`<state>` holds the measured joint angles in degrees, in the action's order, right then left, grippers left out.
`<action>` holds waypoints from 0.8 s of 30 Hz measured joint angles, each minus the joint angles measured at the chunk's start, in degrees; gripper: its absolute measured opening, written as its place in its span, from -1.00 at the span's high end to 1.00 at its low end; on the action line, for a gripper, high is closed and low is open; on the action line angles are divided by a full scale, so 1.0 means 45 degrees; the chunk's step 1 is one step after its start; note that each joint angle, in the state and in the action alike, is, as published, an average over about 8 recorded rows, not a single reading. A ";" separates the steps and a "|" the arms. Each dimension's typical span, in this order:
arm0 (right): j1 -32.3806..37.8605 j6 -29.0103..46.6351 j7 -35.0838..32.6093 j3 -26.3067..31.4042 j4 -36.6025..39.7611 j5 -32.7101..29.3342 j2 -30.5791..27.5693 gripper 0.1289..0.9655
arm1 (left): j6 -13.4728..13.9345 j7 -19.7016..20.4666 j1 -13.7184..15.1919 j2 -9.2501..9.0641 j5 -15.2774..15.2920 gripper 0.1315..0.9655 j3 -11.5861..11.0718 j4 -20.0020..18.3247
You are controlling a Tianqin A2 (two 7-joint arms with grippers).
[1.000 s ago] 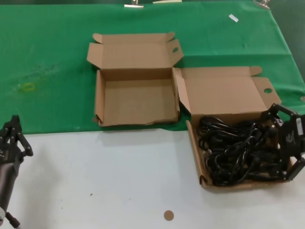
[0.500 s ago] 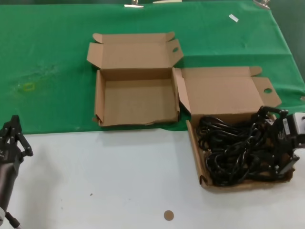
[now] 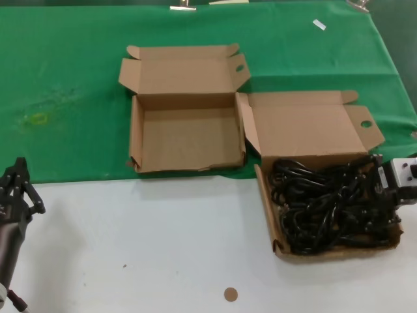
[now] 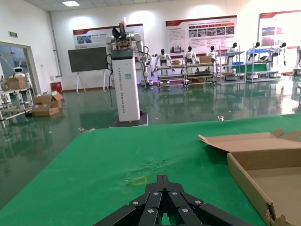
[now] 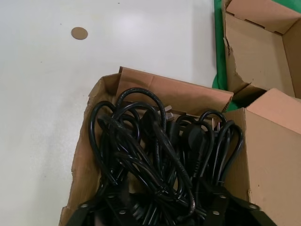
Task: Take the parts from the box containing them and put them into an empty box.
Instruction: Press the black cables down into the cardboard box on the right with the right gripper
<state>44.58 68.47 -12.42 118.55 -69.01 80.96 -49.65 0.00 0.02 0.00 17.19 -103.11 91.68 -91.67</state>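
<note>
The box containing the parts (image 3: pixel 279 244) sits at the right on the white table, its lid flap up. It is full of the parts (image 3: pixel 322 205), tangled black coiled cords (image 5: pixel 155 150). My right gripper (image 3: pixel 376 195) comes in over this box's right side and is sunk into the pile. It is partly open and closing, and cords lie between the fingers (image 5: pixel 164 207), whose tips are buried. The empty box (image 3: pixel 135 140) lies open on the green cloth, left of the full one. My left gripper (image 3: pixel 18 186) is parked shut at the near left (image 4: pixel 162 181).
Green cloth (image 3: pixel 65 85) covers the far half of the table and white tabletop (image 3: pixel 150 241) the near half. A small brown disc (image 3: pixel 230 295) lies near the front edge. The two boxes almost touch at their adjoining corners (image 5: pixel 230 96).
My right gripper has moved left and down from above the full box's right edge into the cord pile. The left arm has not moved.
</note>
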 joint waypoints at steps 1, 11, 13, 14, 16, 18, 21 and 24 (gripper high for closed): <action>0.0022 0.0008 0.0001 0.0005 0.0026 -0.0036 0.0023 -0.20 | 0.0000 0.0000 0.0000 0.0000 0.0000 0.97 0.0000 0.0000; 0.0111 0.0138 0.0174 0.0003 0.0030 -0.0243 0.0129 0.38 | 0.0000 0.0000 0.0000 0.0000 0.0000 0.97 0.0000 0.0000; 0.0071 0.0163 0.0226 -0.0012 -0.0023 -0.0245 0.0116 0.42 | 0.0000 0.0000 0.0000 0.0000 0.0000 0.97 0.0000 0.0000; 0.0045 0.0175 0.0254 -0.0021 -0.0053 -0.0243 0.0105 0.47 | 0.0000 0.0000 0.0000 0.0000 0.0000 0.97 0.0000 0.0000; -0.0007 0.0199 0.0312 -0.0040 -0.0114 -0.0239 0.0077 0.55 | 0.0000 0.0000 0.0000 0.0000 0.0000 0.97 0.0000 0.0000; -0.0060 0.0224 0.0374 -0.0062 -0.0183 -0.0236 0.0039 0.64 | 0.0000 0.0000 0.0000 0.0000 0.0000 0.97 0.0000 0.0000; -0.0120 0.0259 0.0474 -0.0098 -0.0291 -0.0232 -0.0020 0.72 | 0.0000 0.0000 0.0000 0.0000 0.0000 0.97 0.0000 0.0000; -0.0153 0.0296 0.0578 -0.0144 -0.0410 -0.0220 -0.0077 0.72 | 0.0000 0.0000 0.0000 0.0000 0.0000 0.97 0.0000 0.0000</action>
<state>43.89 69.81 -9.82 117.90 -70.85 79.97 -50.00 0.00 0.02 0.00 17.19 -103.11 91.68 -91.67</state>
